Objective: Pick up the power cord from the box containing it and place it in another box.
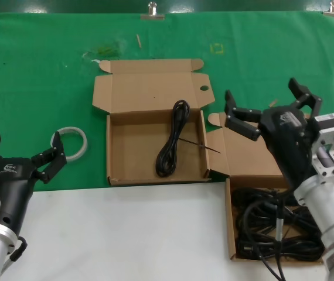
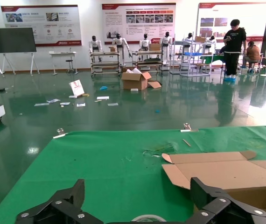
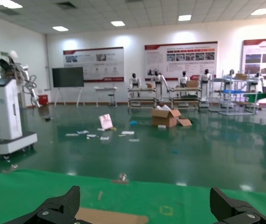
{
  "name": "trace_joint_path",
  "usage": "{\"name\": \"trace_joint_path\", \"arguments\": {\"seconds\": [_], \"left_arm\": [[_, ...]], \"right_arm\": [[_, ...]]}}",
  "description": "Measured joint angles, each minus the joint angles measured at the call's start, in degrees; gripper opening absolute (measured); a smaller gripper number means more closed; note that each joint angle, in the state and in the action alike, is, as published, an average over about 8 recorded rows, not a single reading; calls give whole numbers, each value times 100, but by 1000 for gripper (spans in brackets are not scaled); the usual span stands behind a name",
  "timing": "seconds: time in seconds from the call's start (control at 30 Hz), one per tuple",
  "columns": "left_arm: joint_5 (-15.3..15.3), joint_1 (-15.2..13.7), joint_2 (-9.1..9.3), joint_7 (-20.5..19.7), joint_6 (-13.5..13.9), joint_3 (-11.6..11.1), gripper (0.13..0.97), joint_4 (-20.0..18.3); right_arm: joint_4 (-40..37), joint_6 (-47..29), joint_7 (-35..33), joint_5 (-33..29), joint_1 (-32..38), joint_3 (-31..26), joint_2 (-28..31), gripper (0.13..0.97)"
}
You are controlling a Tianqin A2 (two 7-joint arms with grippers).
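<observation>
- Cord (image 1: 171,139) lies in the centre box (image 1: 155,175), its long axis running from upper right to lower left, plug end up near the lid.
- Right gripper (image 1: 271,109) hangs at centre right over the other box (image 1: 232,222), jaws wide apart, empty.
- Left gripper (image 1: 21,155) sits at lower left, jaws apart, empty.

1. I am working in a large robotics demonstration hall, not a home or shop.
2. My wrist cameras show a glossy green floor (image 2: 123,107), wall posters (image 3: 180,52), and a row of humanoid robots (image 2: 119,44) on stands.
3. Ceiling panel lights (image 3: 118,23), a dark display screen (image 3: 67,77) and people at benches (image 2: 235,42) fit that.
4. My bench wears a clipped green cloth (image 1: 38,70).
</observation>
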Motion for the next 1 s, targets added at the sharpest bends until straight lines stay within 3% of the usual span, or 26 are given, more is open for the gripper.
{"name": "trace_joint_path", "arguments": {"seconds": [0.33, 0.63, 1.0], "left_arm": [[-1, 0, 0, -1, 0, 0, 872, 0], [-1, 0, 0, -1, 0, 0, 950, 0], [-1, 0, 0, -1, 0, 0, 966, 0]], "right_arm": [[-53, 113, 190, -174, -219, 203, 132, 966], [-101, 215, 362, -332, -415, 386, 251, 966], [-152, 322, 543, -498, -622, 578, 376, 966]]}}
